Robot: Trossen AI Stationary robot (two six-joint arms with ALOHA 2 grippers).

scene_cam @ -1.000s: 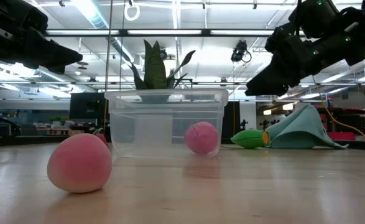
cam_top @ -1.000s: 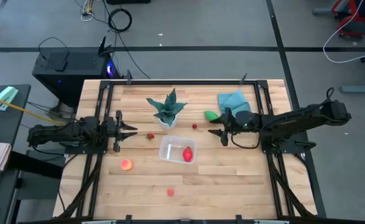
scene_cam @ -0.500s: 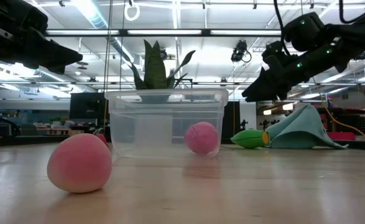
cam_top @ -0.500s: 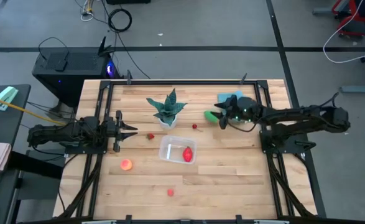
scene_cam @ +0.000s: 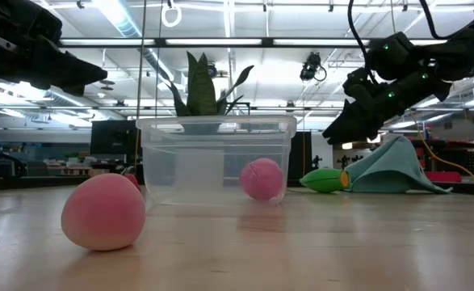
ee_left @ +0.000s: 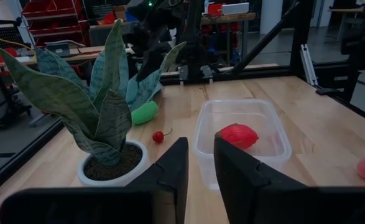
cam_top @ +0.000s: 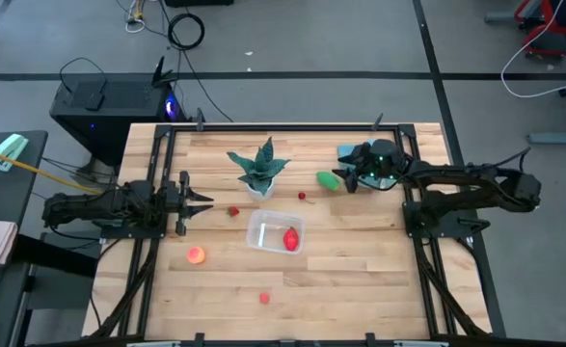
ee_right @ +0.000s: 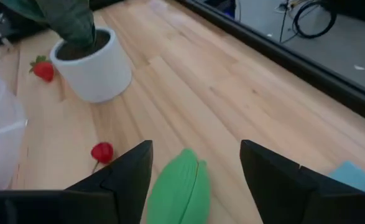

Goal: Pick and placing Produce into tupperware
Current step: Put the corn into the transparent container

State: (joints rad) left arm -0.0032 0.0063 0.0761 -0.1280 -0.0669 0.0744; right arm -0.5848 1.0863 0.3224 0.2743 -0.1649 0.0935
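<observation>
The clear tub (cam_top: 276,232) sits mid-table and holds one red piece (cam_top: 291,238). The green oval (cam_top: 328,179) lies on the wood near the blue cloth (cam_top: 360,154). My right gripper (cam_top: 343,180) hangs just above it and is open; in its wrist view the green oval (ee_right: 179,183) shows between the two fingers, untouched. A cherry (cam_top: 303,196), a strawberry (cam_top: 233,211), an orange-yellow ball (cam_top: 196,255) and a small red piece (cam_top: 264,299) lie loose on the table. My left gripper (cam_top: 207,202) waits left of the tub, its fingers a narrow gap apart.
The potted plant (cam_top: 260,169) stands just beyond the tub, between the two arms. The blue cloth is heaped behind the right gripper near the far right corner. Dark rails run along the table's left and right sides. Bare wood lies near the front edge.
My right gripper has moved toward the table's far edge and come down toward the green oval, ending just above it. The produce, the tub and my left arm have stayed where they were.
</observation>
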